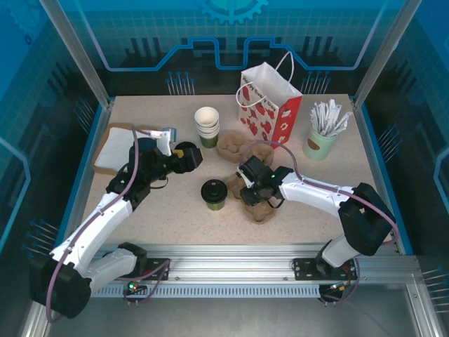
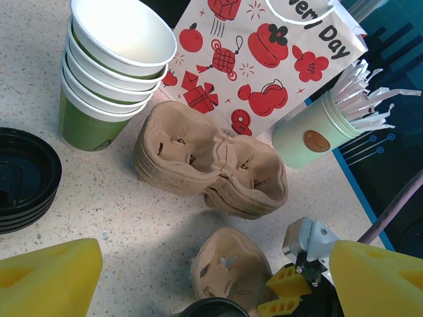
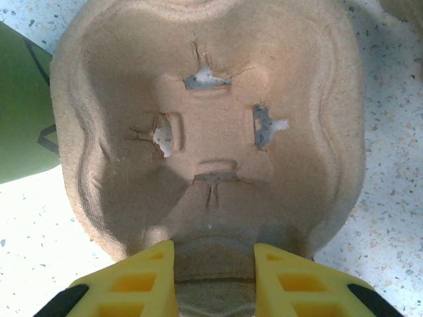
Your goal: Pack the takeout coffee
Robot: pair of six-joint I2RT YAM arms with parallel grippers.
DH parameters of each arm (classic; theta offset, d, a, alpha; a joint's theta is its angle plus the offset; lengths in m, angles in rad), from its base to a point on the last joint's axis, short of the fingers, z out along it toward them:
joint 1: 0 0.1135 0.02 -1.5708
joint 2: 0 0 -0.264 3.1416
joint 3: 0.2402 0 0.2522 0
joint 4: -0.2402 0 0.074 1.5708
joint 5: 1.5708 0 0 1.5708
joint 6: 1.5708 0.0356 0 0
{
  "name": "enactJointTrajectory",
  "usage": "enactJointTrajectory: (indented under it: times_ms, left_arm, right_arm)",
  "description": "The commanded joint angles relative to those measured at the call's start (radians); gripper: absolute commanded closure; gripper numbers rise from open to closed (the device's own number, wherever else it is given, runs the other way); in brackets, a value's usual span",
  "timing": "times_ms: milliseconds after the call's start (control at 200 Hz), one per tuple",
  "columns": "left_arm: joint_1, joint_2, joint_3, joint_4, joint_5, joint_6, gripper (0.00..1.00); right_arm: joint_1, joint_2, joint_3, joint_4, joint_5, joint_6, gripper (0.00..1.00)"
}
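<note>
Your right claw [image 3: 215, 264] is pinching the middle ridge of a single pulp cup carrier [image 3: 211, 112]. The takeout coffee [image 3: 20, 112] shows as a green wall just left of that claw. From the left wrist, your left claw [image 2: 211, 284] stands spread, with the takeout coffee's black lid [image 2: 211, 309] close ahead of it and a carrier stack [image 2: 211, 162] and lidless cups [image 2: 112, 72] farther ahead. From above, the takeout coffee [image 1: 213, 194] stands upright on the worktop [image 1: 161, 217] between both claws, nearer the right one.

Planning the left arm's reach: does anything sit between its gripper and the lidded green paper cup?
Nothing visible: only bare tabletop lies between the left gripper and the black-lidded green paper cup. The brown pulp carrier sits beside the cup.
</note>
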Motion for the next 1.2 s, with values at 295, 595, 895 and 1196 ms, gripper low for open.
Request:
enactJointTrajectory:
  times_ms: [295,595,895,1196]
  left_arm:
    - [0.006,-0.012,-0.012,-0.009,0.011,0.003,0.10]
    - [0.006,0.007,-0.007,-0.018,0.012,0.005,0.10]
    - [0.007,0.021,0.019,-0.053,0.006,0.022,0.09]
    - [0.006,0.020,0.022,0.017,0.044,-0.044,0.07]
  right_arm:
    - [0.009,0.053,0.027,0.003,-0.001,0.003,0.59]
    - [0.007,-0.040,0.037,-0.048,0.011,-0.032,0.33]
    - [0.003,-0.151,0.053,-0.076,-0.061,-0.068,0.22]
    - [-0.033,-0.304,0.082,-0.104,-0.031,-0.107,0.20]
